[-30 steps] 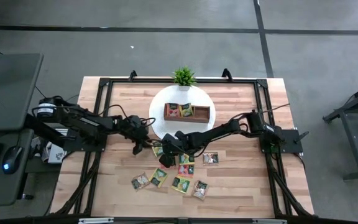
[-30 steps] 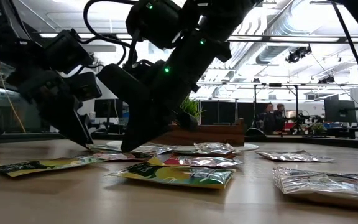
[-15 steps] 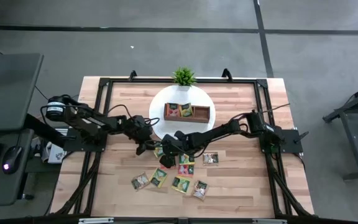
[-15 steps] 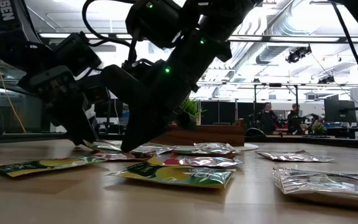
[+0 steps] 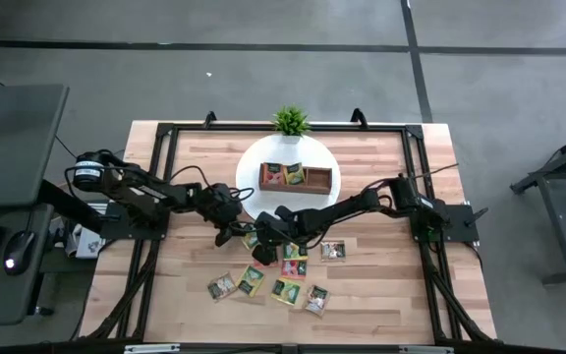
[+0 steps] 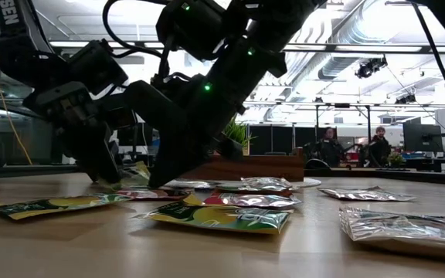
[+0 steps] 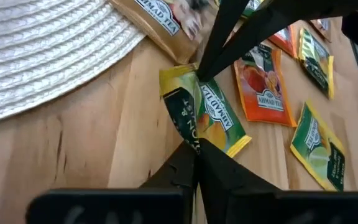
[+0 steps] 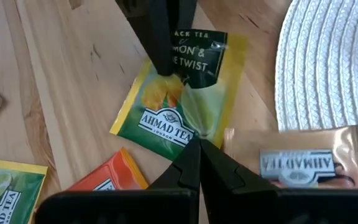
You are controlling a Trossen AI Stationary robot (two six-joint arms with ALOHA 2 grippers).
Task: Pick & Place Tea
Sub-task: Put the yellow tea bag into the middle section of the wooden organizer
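I see the wooden tray point(image 5: 296, 178) on the white round mat point(image 5: 254, 167), two sachets in it. Roughly nine more tea sachets point(image 5: 285, 289) lie loose on the table point(image 5: 381, 295). My left gripper point(image 7: 196, 148) pinches a yellow-green sachet point(image 7: 205, 112)'s corner, clear only from its wrist. The right gripper point(image 8: 197, 144) is closed, touching that sachet.
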